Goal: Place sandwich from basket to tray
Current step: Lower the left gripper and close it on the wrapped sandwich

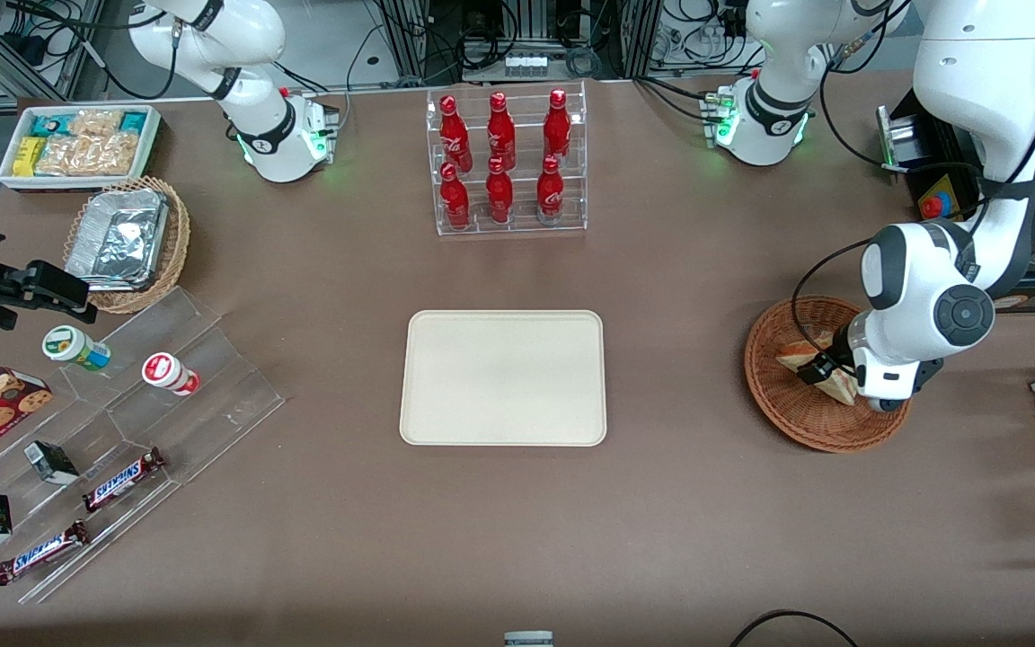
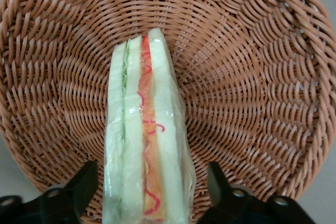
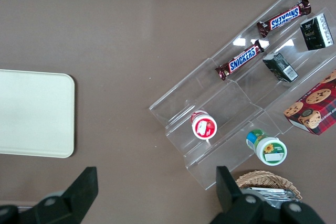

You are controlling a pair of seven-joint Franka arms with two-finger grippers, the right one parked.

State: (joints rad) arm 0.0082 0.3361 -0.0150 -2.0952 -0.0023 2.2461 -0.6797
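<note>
Now my gripper point(image 2: 147, 192) hangs low inside the round woven wicker basket point(image 2: 252, 77), fingers spread wide astride the plastic-wrapped triangular sandwich point(image 2: 144, 129), not clamping it; grasping is the step in hand; next I judge: close, lift, carry to the smooth cream tray point(image 1: 503, 377) at mid-tabletop.

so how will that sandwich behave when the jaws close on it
The sandwich likely squashes easily: soft white bread with thin filling layers. Its glossy clear wrap may prove slippery. The gripper sits over the basket, jaws open on either side of the sandwich, so a gentle squeeze seems wise.
</note>
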